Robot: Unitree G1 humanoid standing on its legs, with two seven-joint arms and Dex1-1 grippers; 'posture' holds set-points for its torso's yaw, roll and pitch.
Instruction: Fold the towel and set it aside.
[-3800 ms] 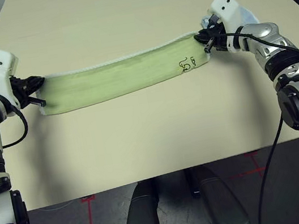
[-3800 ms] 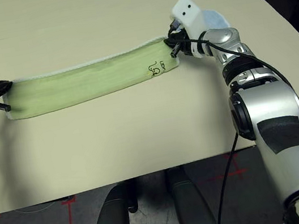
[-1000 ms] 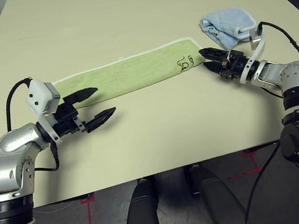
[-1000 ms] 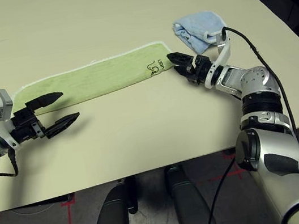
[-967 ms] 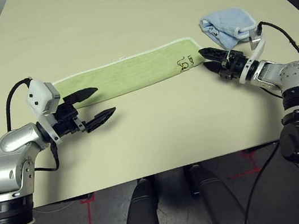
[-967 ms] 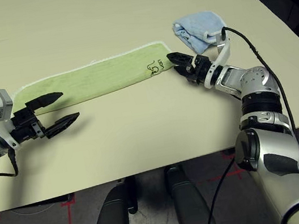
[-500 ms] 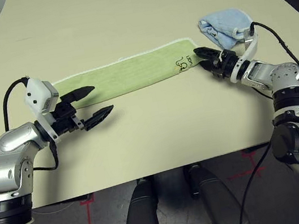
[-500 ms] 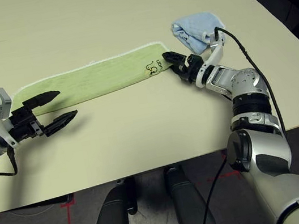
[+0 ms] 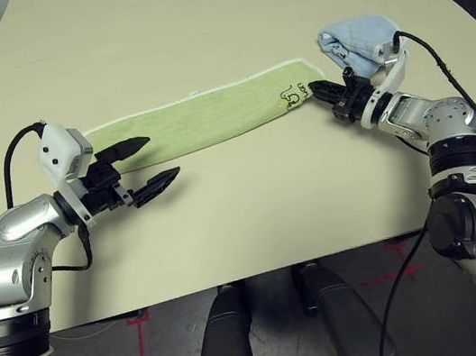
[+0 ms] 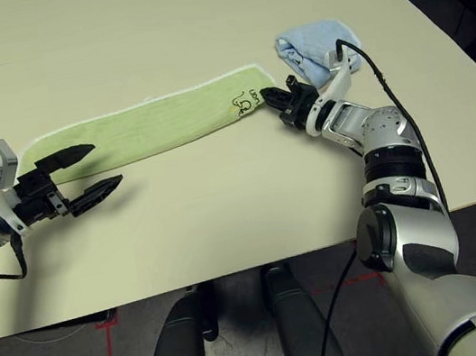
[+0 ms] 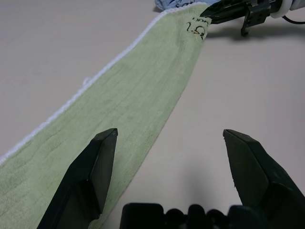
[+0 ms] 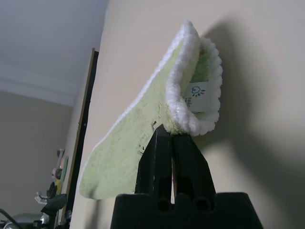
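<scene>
The towel (image 9: 201, 120), a long light green strip with a white stitched edge, lies flat across the table (image 9: 193, 21), its dark logo at the right end. My right gripper (image 9: 316, 89) is shut on that right end beside the logo. In the right wrist view the closed fingers (image 12: 162, 152) pinch the towel's (image 12: 143, 143) thick folded edge. My left gripper (image 9: 161, 156) hovers open at the towel's near left part. One finger is over the green cloth (image 11: 133, 95) and the other is over bare table.
A small crumpled light blue cloth (image 9: 361, 37) lies just behind my right wrist, close to the towel's right end. Bare table stretches in front of and behind the towel. The near table edge runs below both forearms.
My right gripper has slid forward onto the towel's right end and shut on it. The left gripper has opened, let go of the towel's left end and moved away.
</scene>
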